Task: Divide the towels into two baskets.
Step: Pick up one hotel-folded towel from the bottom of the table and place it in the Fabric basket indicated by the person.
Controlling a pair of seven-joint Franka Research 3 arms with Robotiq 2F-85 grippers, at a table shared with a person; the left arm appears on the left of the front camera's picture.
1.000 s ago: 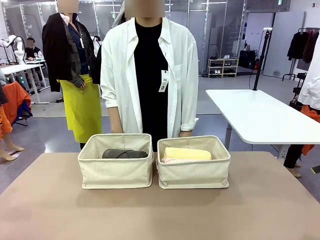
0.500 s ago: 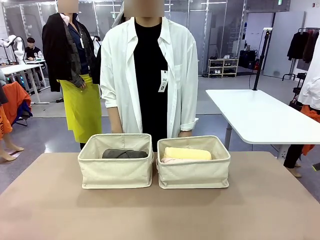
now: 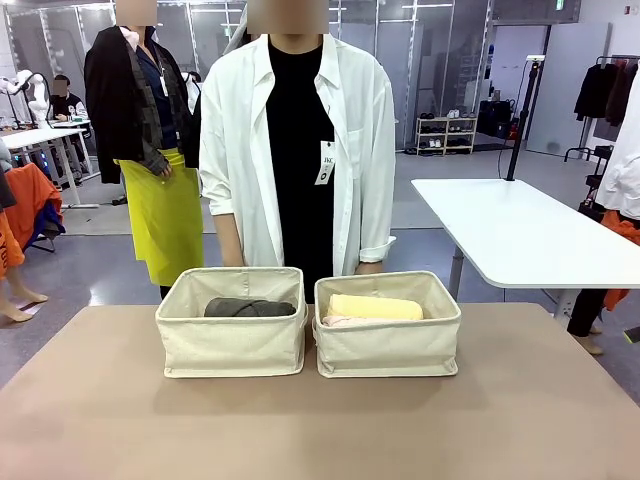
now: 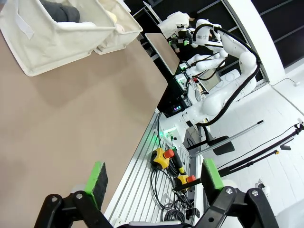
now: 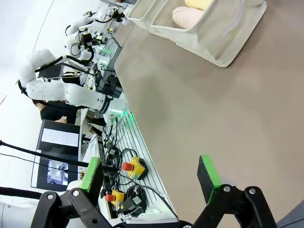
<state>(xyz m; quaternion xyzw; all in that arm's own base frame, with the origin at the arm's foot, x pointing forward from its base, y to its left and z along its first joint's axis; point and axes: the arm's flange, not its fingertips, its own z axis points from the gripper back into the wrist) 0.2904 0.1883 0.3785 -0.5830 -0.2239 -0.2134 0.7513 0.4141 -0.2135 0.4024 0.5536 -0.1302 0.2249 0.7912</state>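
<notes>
Two cream baskets stand side by side at the table's far middle. The left basket (image 3: 230, 335) holds a dark grey rolled towel (image 3: 250, 308). In the right basket (image 3: 388, 340) a pale yellow towel (image 3: 375, 307) lies on a pale pink one (image 3: 334, 322). My left gripper (image 4: 155, 175) is open and empty over the table's near edge, far from the left basket (image 4: 45, 45) and its grey towel (image 4: 61, 9). My right gripper (image 5: 149, 175) is also open and empty, well away from the right basket (image 5: 213, 38) with the pink towel (image 5: 186, 16).
A person in a white shirt (image 3: 240, 150) stands right behind the baskets, hands down. The brown tabletop (image 3: 320, 420) lies bare in front of the baskets. Beyond the near edge are a rail with cables and stop buttons (image 4: 161, 158). A white table (image 3: 520, 230) stands back right.
</notes>
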